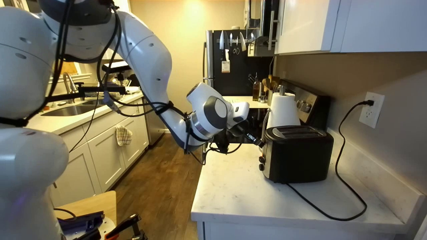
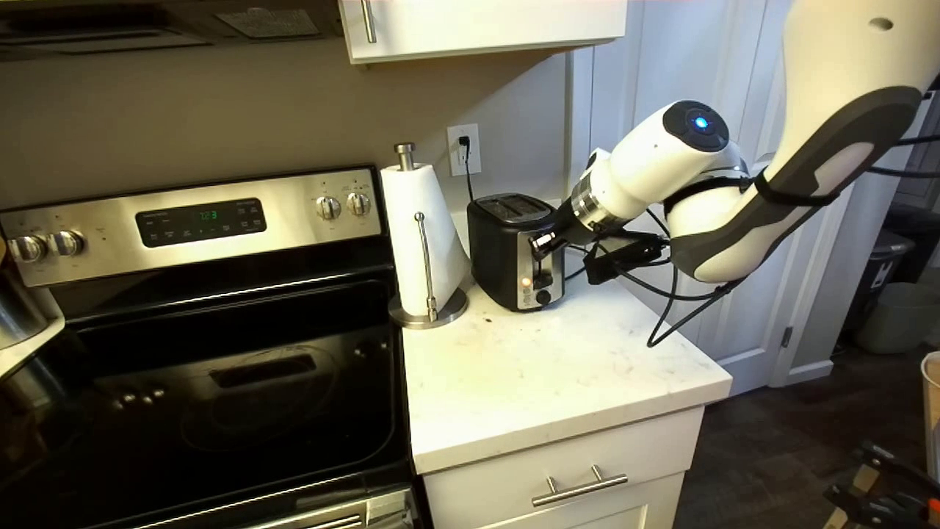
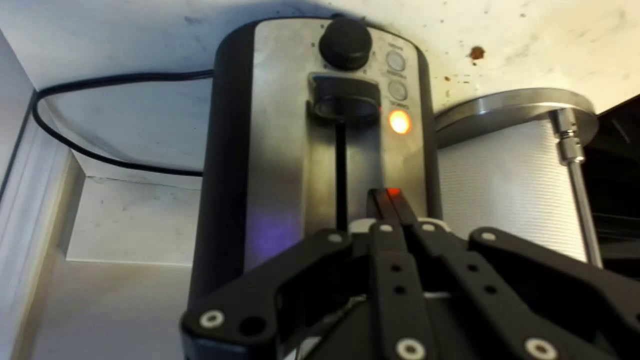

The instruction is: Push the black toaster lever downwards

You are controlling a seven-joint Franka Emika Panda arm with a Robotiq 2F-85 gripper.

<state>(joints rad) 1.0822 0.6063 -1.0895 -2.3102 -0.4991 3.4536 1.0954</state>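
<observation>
Black and stubby, the toaster lever (image 3: 346,97) is seen at the lower end of its vertical track (image 3: 341,167), just above a round black knob (image 3: 345,44), on the silvery metal front (image 3: 280,125) of the black-sided toaster (image 2: 499,250). With an orange indicator light (image 3: 399,121) lit beside it, the push can be judged complete. The black two-fingered gripper (image 3: 390,202) is posed higher, apart from the lever, its fingers pressed together with nothing between them; whether the metal is touched cannot be told. Only withdrawal seems left to be done.
</observation>
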